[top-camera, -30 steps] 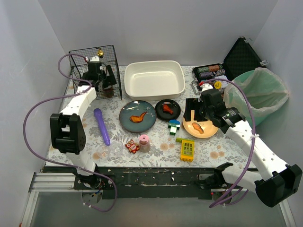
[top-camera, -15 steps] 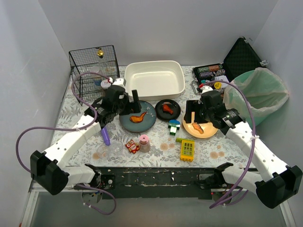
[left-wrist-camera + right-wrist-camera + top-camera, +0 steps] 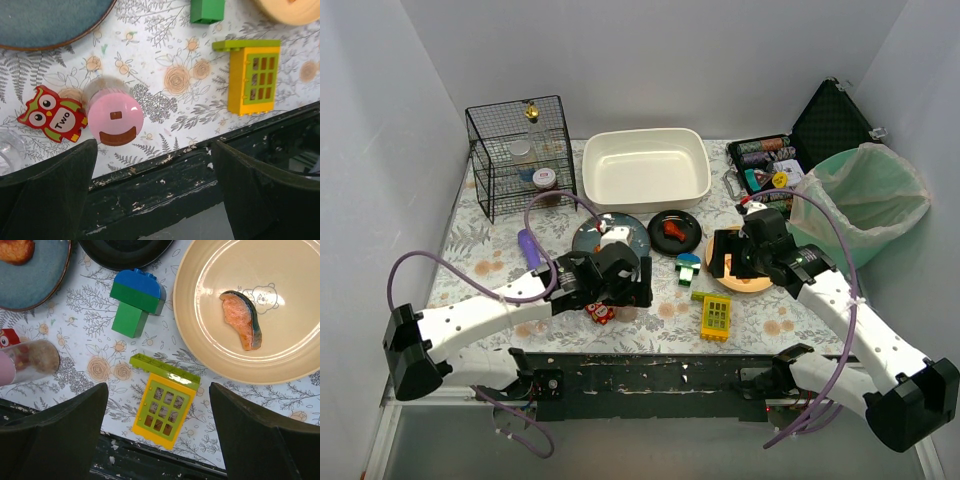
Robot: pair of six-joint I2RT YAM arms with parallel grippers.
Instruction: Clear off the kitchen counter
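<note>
The kitchen counter (image 3: 470,250) has a white fern-print top and a scuffed dark front edge (image 3: 165,185). My left gripper (image 3: 623,287) is open and empty, hovering over the front edge (image 3: 154,146). Just beyond it stand a pink-lidded jar (image 3: 112,117) and a red owl tile (image 3: 52,119). My right gripper (image 3: 726,256) is open and empty above a yellow window brick (image 3: 162,407), between its fingers (image 3: 157,390). A beige plate (image 3: 200,355) holds a salmon slice (image 3: 242,320). A green-and-blue brick (image 3: 136,302) lies to the plate's left.
A white basin (image 3: 646,168) and a wire basket (image 3: 520,155) stand at the back. A green-bagged bin (image 3: 865,200) and a black case (image 3: 765,155) are at the right. A blue plate (image 3: 588,238), a black plate (image 3: 675,230) and a purple tool (image 3: 528,245) lie mid-counter.
My left arm has swung from the wire basket across the blue plate to the front edge near the jar. My right gripper has shifted slightly toward the front.
</note>
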